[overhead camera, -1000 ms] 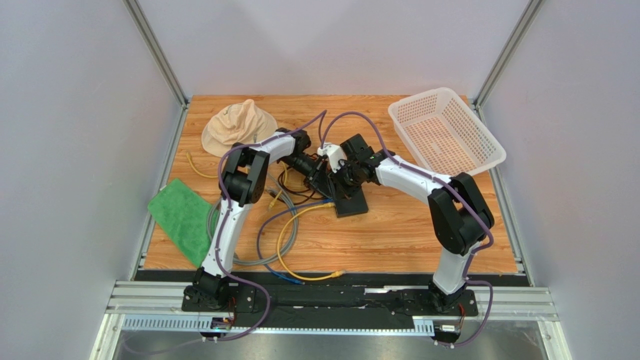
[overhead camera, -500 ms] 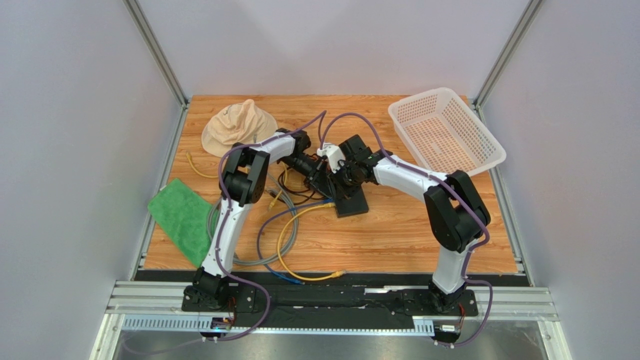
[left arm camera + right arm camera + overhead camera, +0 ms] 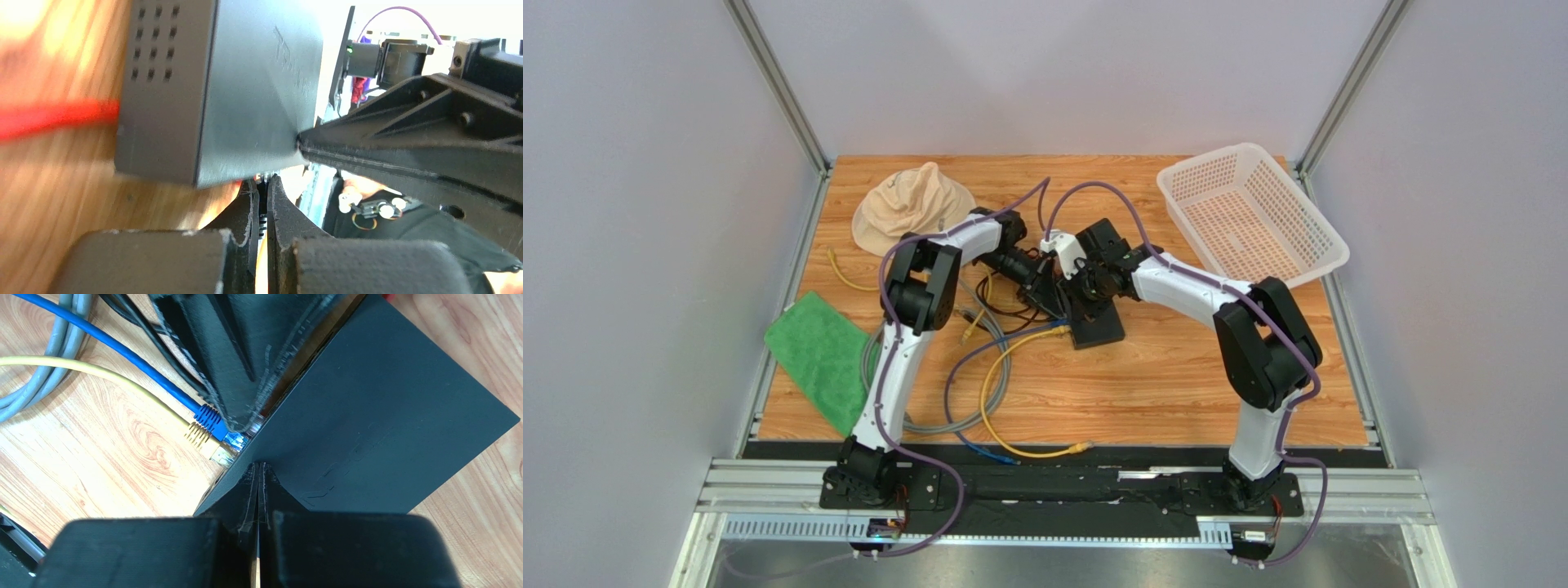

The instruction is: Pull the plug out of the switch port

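Two arms meet over the switch [image 3: 1097, 326], a flat black box lying near the middle of the wooden table [image 3: 1161, 392], well apart from the white basket [image 3: 1249, 214] at the far right corner. The right claw [image 3: 258, 467] is clenched with nothing between its fingers, and their tips press down on the top of the box beside its left edge. Along that edge a blue plug [image 3: 216, 424] and a yellow plug [image 3: 205, 438] sit side by side in the ports, with their cables running off to the left across the wood. The left claw [image 3: 261, 184] is also clenched, with only a thin slit between its fingers. The right wrist view shows its tip coming down just beside the blue plug at the port edge, but I cannot tell whether it pinches anything. In the left wrist view the box's vented side fills the upper left, and a blurred red cable [image 3: 55, 117] runs out from it. A grey cable [image 3: 946, 423] and a yellow cable [image 3: 995, 417] loop over the near left of the table. A tan hat [image 3: 909, 202] lies at the far left, and a green cloth [image 3: 817, 353] hangs over the left edge.
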Robot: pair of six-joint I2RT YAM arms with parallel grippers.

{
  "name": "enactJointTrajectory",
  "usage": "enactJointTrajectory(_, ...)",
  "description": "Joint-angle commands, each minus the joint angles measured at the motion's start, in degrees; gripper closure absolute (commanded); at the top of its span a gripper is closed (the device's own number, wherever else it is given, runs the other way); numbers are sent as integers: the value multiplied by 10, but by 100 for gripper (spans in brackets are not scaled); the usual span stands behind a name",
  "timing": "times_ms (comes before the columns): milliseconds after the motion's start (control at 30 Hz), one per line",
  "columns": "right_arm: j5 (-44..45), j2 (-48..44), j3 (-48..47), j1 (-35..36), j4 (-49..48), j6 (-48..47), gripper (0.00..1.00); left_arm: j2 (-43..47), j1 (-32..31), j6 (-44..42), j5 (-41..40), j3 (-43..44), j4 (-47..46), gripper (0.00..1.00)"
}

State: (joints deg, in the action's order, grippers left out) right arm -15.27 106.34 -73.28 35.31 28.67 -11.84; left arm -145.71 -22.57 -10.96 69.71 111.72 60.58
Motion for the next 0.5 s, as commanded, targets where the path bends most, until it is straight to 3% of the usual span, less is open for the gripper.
enactJointTrajectory(0,21,35,18,5,39,-2,100,-3,9,-58,-28,24,73,100)
enactJointTrajectory(133,18,39,15,5,42,-1,100,-50,23,-66,-40,146,141,100)
enactJointTrajectory(467,23,34,20,5,39,-2,100,4,56,-93,-89,76,141,100)
